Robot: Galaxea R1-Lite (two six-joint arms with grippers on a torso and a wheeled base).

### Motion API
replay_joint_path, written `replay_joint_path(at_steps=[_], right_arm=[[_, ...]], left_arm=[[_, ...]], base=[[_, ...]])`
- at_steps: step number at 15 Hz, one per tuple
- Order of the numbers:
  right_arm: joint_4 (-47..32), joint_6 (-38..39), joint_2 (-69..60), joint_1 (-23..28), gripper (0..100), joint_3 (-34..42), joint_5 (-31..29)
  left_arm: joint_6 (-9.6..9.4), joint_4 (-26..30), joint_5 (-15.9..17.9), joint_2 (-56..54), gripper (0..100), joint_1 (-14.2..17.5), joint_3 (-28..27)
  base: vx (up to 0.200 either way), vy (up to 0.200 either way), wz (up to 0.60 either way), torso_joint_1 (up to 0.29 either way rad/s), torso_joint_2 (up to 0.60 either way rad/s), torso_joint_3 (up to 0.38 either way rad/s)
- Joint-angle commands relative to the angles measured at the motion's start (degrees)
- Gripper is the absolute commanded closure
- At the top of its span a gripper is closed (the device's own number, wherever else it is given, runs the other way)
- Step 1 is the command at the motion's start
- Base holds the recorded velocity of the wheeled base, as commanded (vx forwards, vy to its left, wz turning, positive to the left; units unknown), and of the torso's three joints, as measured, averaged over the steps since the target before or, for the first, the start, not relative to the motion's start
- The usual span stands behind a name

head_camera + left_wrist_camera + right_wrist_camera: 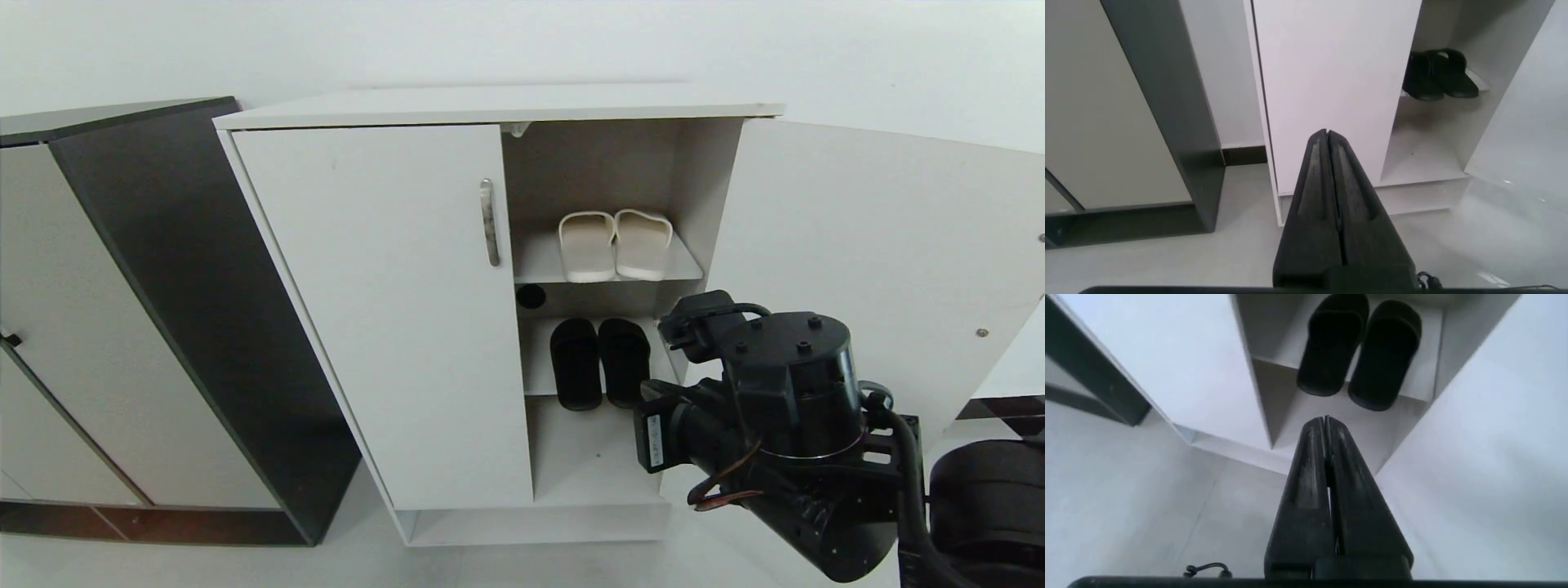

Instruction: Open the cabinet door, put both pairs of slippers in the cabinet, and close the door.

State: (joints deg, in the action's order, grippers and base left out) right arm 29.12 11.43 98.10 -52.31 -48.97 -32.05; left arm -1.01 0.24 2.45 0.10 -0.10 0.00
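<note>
Cabinet (498,102) at centre of head frame, left door (384,310) shut, right door (857,269) swung wide toward right edge. White pair (614,245) of slippers on upper shelf, black pair (600,362) on shelf just below, each side by side. Leaves only the closing, judging by this.

Right gripper (1326,423) pinched shut, holding nothing, aimed toward bay under black pair. Left gripper (1327,135) likewise pinched shut and empty, facing lower part of shut left door. Right arm (784,425) at lower right of head frame, between open door and bay.

Risks:
- Swinging the door into the arm itself, given that position; needs clearing out first.
- Slipping off the panel when pushing with closed fingertips: smooth face, no handle visible on inner side.
- Possibly catching black pair's front ends, seemingly close to shelf lip, so door stopping short of shut.
- Pushing too hard and bouncing door back off frame.

Surface: pale, smooth, slightly glossy floor (245,563). Room: plain white wall (522,41) behind, dark-sided cabinet (180,310) at left of frame, just beside the white one.
</note>
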Motion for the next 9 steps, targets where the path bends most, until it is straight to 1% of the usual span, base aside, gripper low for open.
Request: replay_joint_path(at_steps=[1, 2, 3, 6, 9], right_arm=[[-0.03, -0.01, 0.52, 0.01, 100, 0.01, -0.03], [-0.12, -0.10, 0.52, -0.07, 100, 0.01, -0.03], [-0.12, -0.10, 0.69, 0.01, 100, 0.01, -0.03], [-0.03, -0.10, 0.78, 0.01, 100, 0.28, -0.03], [-0.03, -0.10, 0.60, 0.01, 100, 0.37, -0.03]], left_arm=[[-0.04, 0.02, 0.01, -0.01, 100, 0.01, 0.00], [-0.04, 0.02, 0.01, -0.01, 100, 0.01, 0.00], [-0.04, 0.02, 0.01, -0.01, 100, 0.01, 0.00], [0.05, 0.02, -0.17, -0.01, 100, 0.01, 0.00], [0.13, 0.02, -0.08, -0.01, 100, 0.01, 0.00]], base=[[0.000, 0.000, 0.00, 0.000, 0.00, 0.000], [0.000, 0.000, 0.00, 0.000, 0.00, 0.000], [0.000, 0.000, 0.00, 0.007, -0.19, -0.203], [0.000, 0.000, 0.00, 0.027, -0.21, -0.333], [0.000, 0.000, 0.00, 0.043, -0.55, -0.360]])
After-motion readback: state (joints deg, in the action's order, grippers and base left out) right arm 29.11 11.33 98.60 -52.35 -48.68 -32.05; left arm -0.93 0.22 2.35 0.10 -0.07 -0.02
